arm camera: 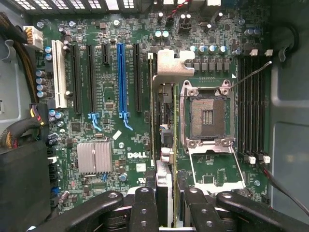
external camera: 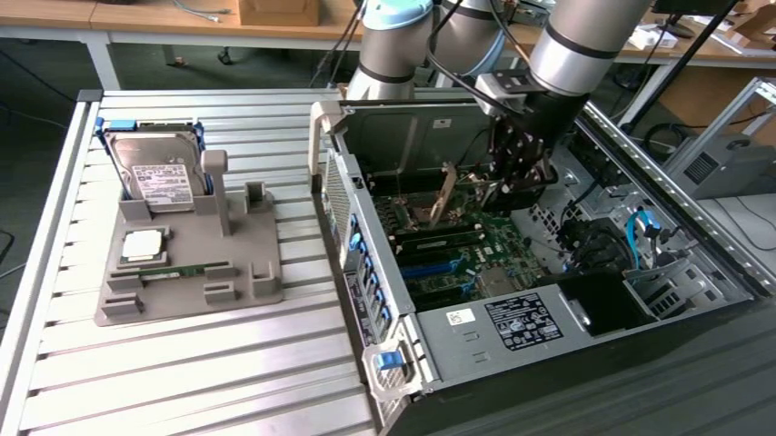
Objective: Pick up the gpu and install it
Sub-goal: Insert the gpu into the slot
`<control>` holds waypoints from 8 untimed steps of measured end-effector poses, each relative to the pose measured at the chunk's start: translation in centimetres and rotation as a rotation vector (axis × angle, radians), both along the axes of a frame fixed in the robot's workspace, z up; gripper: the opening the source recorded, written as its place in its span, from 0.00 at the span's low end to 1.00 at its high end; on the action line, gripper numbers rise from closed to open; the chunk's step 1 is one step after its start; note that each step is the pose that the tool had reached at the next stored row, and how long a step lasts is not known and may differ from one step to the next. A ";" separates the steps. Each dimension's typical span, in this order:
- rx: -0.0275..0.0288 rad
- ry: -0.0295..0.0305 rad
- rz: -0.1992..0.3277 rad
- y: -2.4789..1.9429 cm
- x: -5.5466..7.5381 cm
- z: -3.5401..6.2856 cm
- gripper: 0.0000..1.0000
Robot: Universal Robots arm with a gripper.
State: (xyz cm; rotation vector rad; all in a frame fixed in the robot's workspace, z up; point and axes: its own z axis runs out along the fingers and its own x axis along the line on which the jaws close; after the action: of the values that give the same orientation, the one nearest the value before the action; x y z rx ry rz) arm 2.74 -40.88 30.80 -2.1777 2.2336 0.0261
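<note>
A pale silver metal table (external camera: 182, 363) with a top of long ribbed slats running side to side and a raised rail along its edge. Two things rest directly on it. Toward the exterior view's left lies a flat grey moulded plastic holder tray (external camera: 249, 283) with upright posts and shallow pockets. Toward the exterior view's right lies a grey metal desktop computer case (external camera: 485, 350), on its side with its open side facing up. A strip of bare slats separates the two.

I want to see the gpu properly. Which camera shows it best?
The exterior view: the gpu shows part of its flat side, standing inside the computer case. The wrist view shows its thin edge and silver bracket.
</note>
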 end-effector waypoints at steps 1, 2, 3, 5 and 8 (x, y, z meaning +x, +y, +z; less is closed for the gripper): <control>0.0000 0.0000 0.000 -0.02 0.0 -0.01 0.27; 0.0000 0.0000 0.000 -0.03 0.0 -0.02 0.27; 0.0000 0.0000 0.000 -0.05 0.0 -0.03 0.27; 0.0000 0.0000 0.000 -0.08 -0.1 -0.05 0.27; 0.0000 0.0000 0.000 -0.12 -0.1 -0.08 0.27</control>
State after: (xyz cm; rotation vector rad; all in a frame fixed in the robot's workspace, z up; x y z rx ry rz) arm 2.62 -41.00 30.72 -2.1782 2.2332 0.0262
